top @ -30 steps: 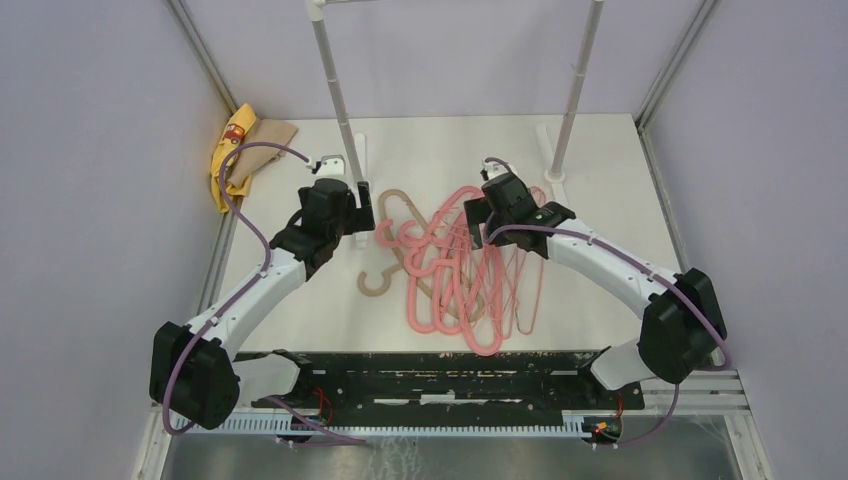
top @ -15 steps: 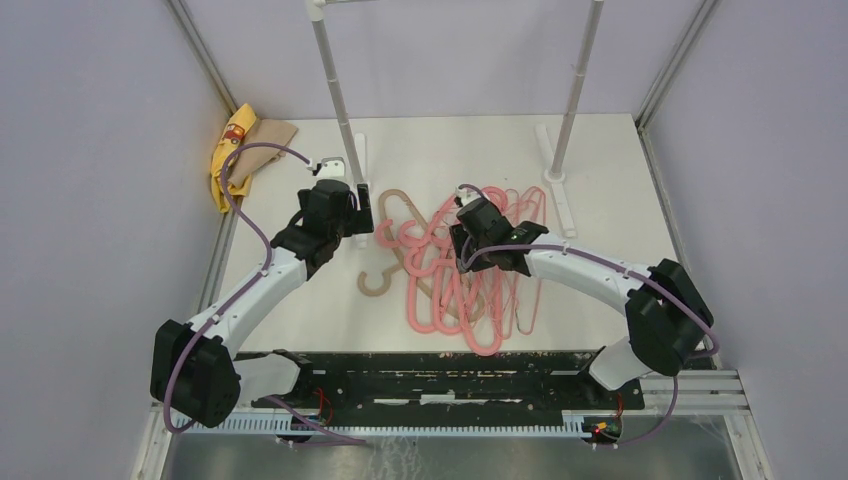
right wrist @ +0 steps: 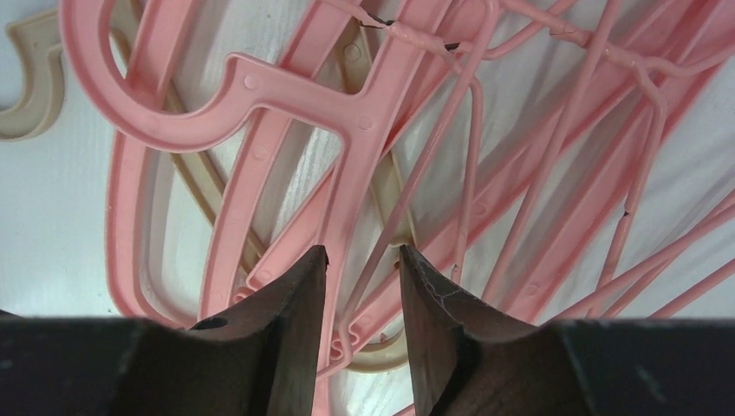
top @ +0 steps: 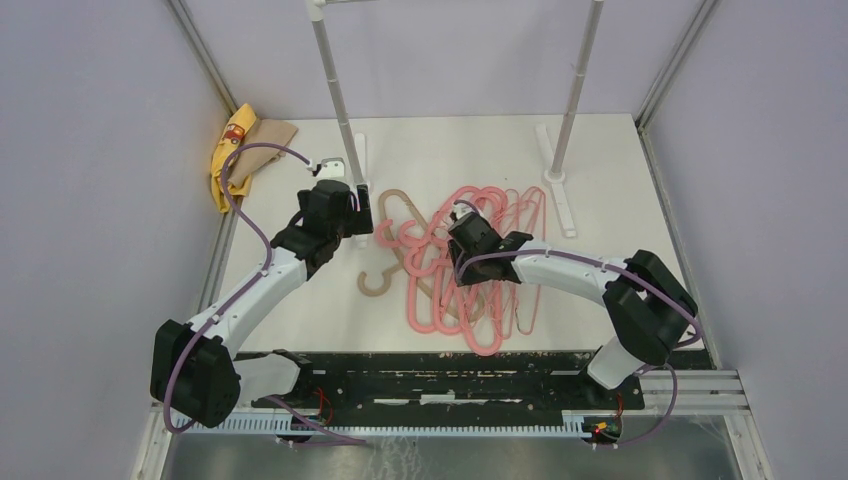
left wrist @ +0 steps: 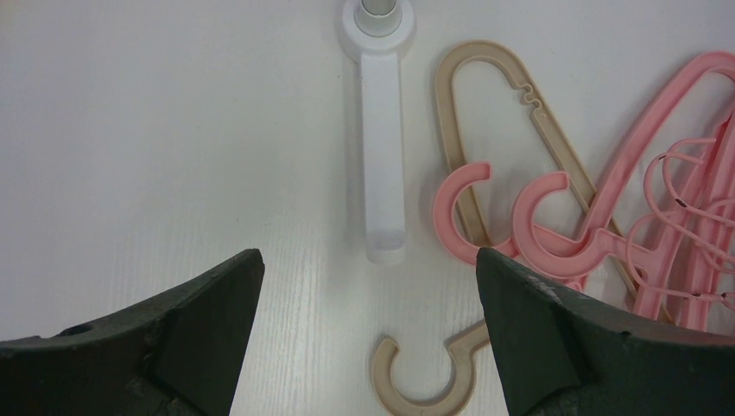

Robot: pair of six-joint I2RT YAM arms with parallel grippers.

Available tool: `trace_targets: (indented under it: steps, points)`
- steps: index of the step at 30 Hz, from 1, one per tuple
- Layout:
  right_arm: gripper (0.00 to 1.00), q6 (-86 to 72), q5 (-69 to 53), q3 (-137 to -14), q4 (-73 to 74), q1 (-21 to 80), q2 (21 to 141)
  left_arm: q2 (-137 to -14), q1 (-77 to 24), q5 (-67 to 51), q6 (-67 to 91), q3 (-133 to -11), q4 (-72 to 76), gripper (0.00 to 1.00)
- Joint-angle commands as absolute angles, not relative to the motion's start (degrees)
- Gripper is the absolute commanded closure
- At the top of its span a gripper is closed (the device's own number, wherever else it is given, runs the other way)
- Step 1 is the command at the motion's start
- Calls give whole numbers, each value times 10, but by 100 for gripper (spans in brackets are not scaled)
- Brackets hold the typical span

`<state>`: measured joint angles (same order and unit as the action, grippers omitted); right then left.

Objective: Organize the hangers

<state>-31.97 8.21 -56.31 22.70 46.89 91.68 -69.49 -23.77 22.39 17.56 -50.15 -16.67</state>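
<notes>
The hangers (right wrist: 355,121) lie in a tangled pile in the middle of the counter (top: 440,150), directly under the right pincer (right wrist: 364,251). Its jaws stand narrow around a flat pink bar; I cannot tell if they already clamp it. The left pincer (left wrist: 368,256) is wide open beside the pile. Pink ones, thick and thin, cover a tan hanger (left wrist: 485,69).

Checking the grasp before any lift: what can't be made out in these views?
- Right wrist view: whether the right gripper pinches the pink hangers between its fingers; contact isn't visible.
- Top view: its tips, hidden under its own wrist.
- Both: how many pink hangers; they overlap in a tangle.
- Left wrist view: tan hanger, partly beneath pink ones.
- Top view: rack poles, upper ends cut by the frame edge.
</notes>
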Motion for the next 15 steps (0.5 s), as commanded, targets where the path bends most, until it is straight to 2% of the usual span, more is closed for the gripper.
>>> trace_targets:
  steps: [1, 4, 10, 15]
  points:
    - [56, -336, 114, -553, 200, 474, 918, -682, -240, 233, 200, -500, -159, 1]
    - [57, -336, 117, -551, 197, 474, 927, -683, -241, 233, 201, -500, -158, 1]
    - [70, -338, 126, -541, 187, 475, 935, -685, -242, 233, 201, -500, -158, 1]
    - [98, -336, 144, -543, 207, 475, 911, -685, -241, 236, 200, -501, -160, 1]
